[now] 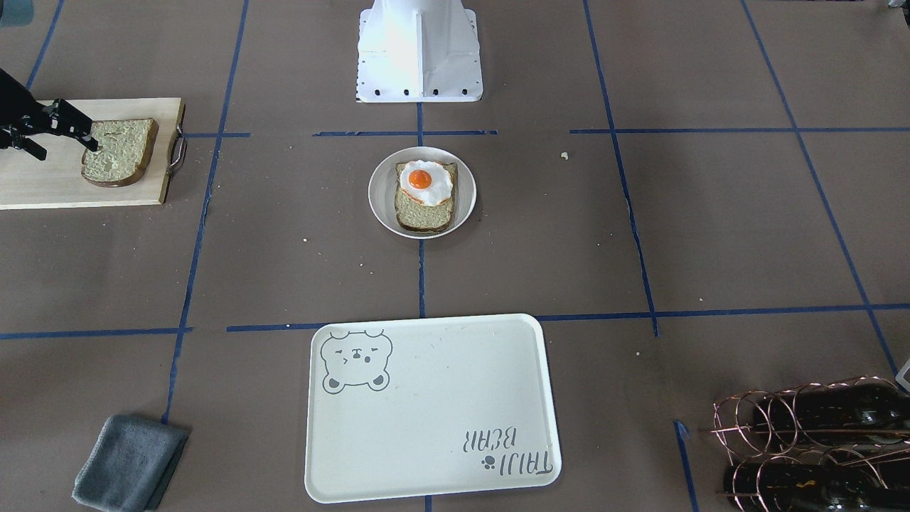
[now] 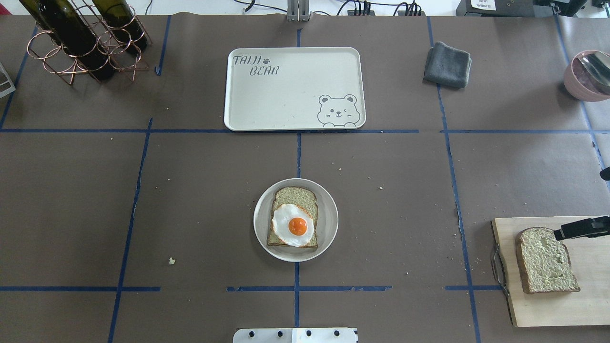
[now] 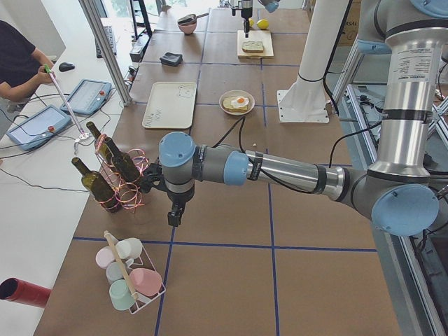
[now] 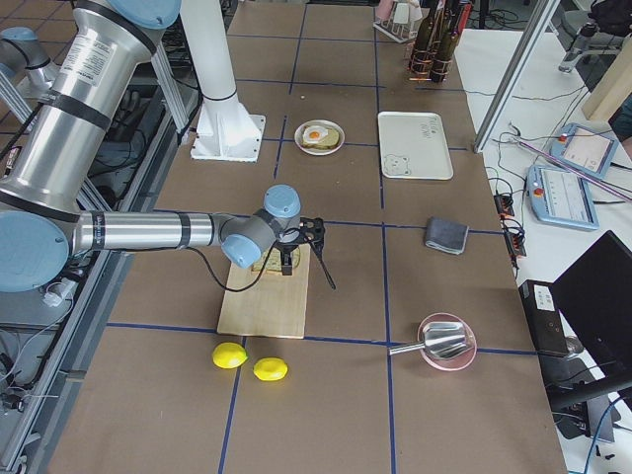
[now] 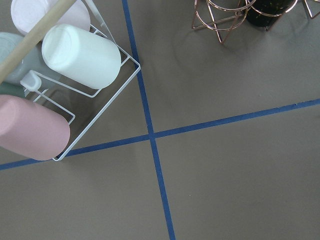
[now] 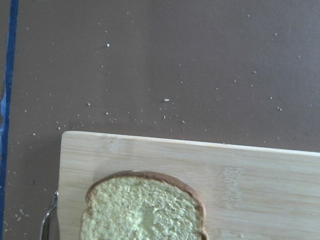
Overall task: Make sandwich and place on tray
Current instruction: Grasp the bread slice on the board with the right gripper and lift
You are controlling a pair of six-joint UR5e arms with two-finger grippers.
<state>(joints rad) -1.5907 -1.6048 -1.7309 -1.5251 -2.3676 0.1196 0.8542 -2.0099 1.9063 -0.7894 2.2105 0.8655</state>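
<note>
Here the right claw [image 2: 569,231] hangs over the board [image 2: 572,309], its black tip at the top edge of the loose slice [image 2: 544,259]; whether it touches the bread I cannot tell, but the jaws stand wide open; its wrist view shows only the slice's crust end, the board and crumbs on the brown table. The slice lies flat on the board, near the handle end. The left claw [image 3: 172,215] points down over bare table well away, between the bottles [image 3: 122,166] in their copper rack and the cups [image 3: 129,248] in a white wire rack; it is wide open too. At the table's middle a white plate [image 2: 329,224] holds the other slice [image 2: 295,195]; the egg [image 2: 293,225] lies on it, yolk up, covering the robot-side half. Beyond the plate, apart from it, sits the tray [image 2: 286,85]; it reads "TAIJI BEAR" in one corner and bears a grey bear's face in the opposite one. A grey cloth [image 2: 448,58] lies to the tray's right; a pink bowl [image 2: 570,82] stands at the table's right edge; two lemons [image 4: 229,355] lie by the board.
</note>
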